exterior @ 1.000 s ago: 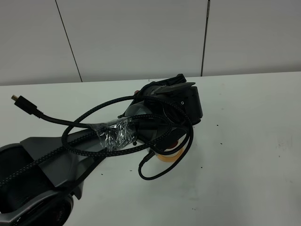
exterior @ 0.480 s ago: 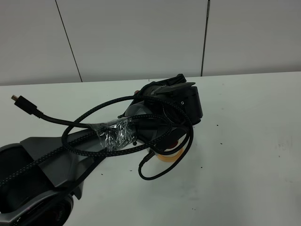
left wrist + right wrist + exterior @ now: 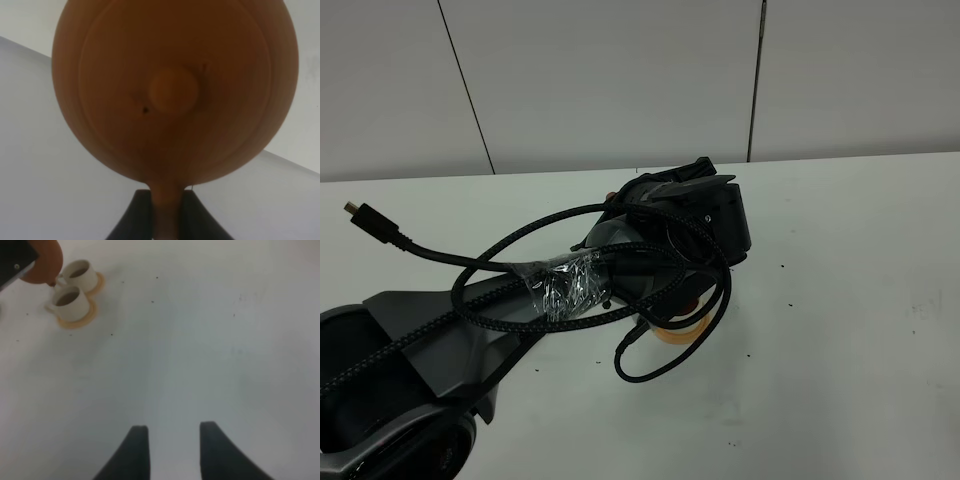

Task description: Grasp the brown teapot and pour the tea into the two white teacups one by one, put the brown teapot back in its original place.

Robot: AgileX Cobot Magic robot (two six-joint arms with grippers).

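The brown teapot [image 3: 172,90] fills the left wrist view, lid and knob facing the camera. My left gripper [image 3: 165,207] is shut on its loop handle. In the right wrist view the teapot [image 3: 46,261] hangs tilted over the two white teacups [image 3: 68,301] [image 3: 81,273], its spout low between them. Each cup stands on an orange coaster and holds dark tea. My right gripper [image 3: 172,447] hovers open over bare table, well away from the cups. In the high view my left arm [image 3: 690,215] hides nearly everything; only a coaster edge [image 3: 675,336] shows. The original place is out of view.
Black braided cables [image 3: 520,275] loop over the left arm, and one loose end [image 3: 360,215] sticks out to the left. The white table [image 3: 840,300] runs back to a pale panelled wall [image 3: 620,80].
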